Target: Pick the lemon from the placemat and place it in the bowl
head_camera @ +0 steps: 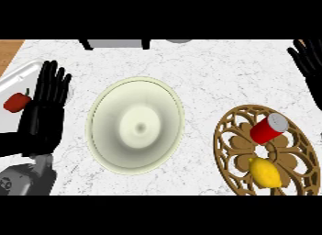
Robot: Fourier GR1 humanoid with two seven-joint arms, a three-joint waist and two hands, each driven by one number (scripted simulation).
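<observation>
Lemon (265, 171) on placemat (231, 151) | bowl (136, 125) empty | both hands' fingers straight, apart

the right hand (317, 69) is cut by the right edge; the left hand (45, 108) hides part of the white tray (8, 85).

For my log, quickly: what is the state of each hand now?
Left hand: open, holding nothing.
Right hand: open, holding nothing.

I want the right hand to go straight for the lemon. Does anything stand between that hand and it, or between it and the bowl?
The red can stands on the placemat just beside the open right hand's way to the lemon. From the lemon to the bowl, only placemat and bare counter show.
</observation>
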